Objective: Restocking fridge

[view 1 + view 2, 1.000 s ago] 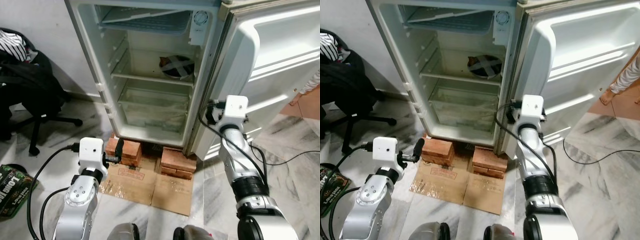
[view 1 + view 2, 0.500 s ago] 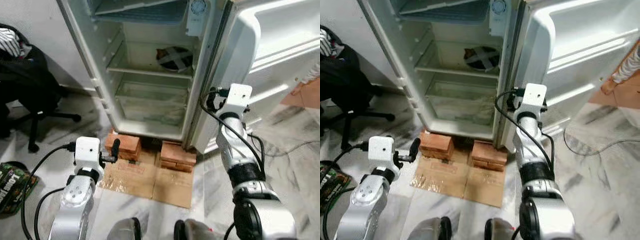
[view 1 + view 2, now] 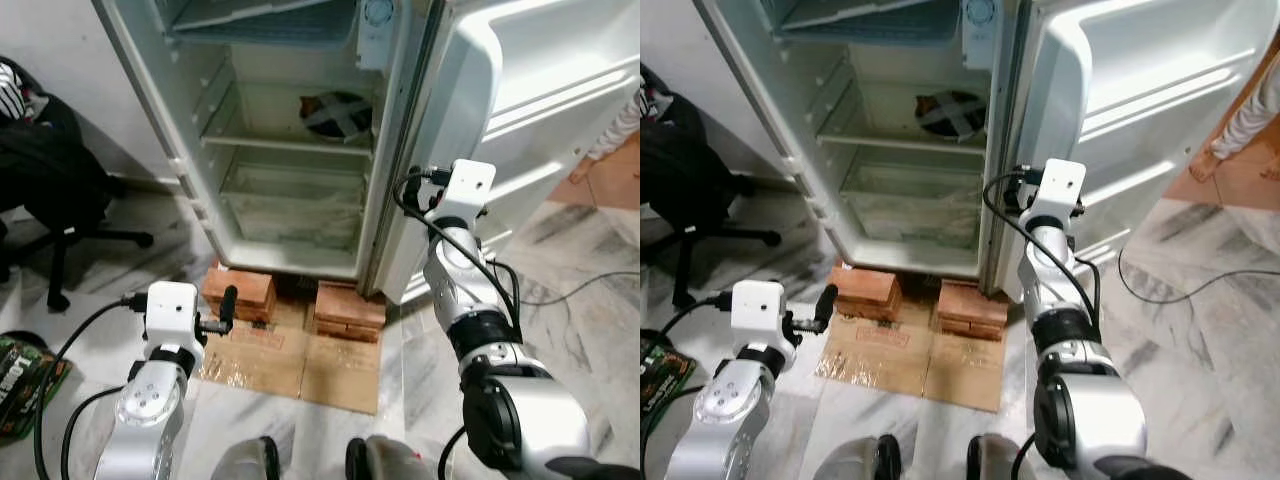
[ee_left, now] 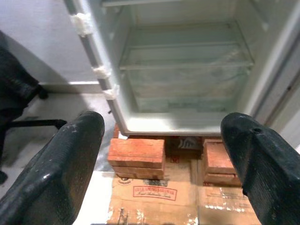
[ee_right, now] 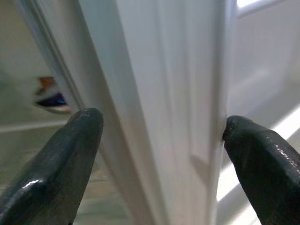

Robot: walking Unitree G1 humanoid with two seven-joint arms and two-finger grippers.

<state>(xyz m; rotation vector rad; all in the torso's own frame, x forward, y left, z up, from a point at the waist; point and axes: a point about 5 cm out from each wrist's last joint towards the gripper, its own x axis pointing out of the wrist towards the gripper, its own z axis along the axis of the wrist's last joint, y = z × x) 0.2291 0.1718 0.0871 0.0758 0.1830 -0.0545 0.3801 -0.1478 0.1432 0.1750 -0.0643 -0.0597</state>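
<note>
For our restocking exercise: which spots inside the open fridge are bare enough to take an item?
The wire shelf is bare left of the dark dish at its back right. The bottom drawer looks free. The right tool straddles the door edge.

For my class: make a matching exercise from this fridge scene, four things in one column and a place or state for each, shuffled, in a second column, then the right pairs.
Things
1. fridge door
2. bricks
3. right gripper
4. office chair

Places or states
A. under the fridge's base
B. swung open on the robot's right
C. by the wall, left of the fridge
D. fingers open, either side of the door's edge

Pairs: 1-B, 2-A, 3-D, 4-C
</note>
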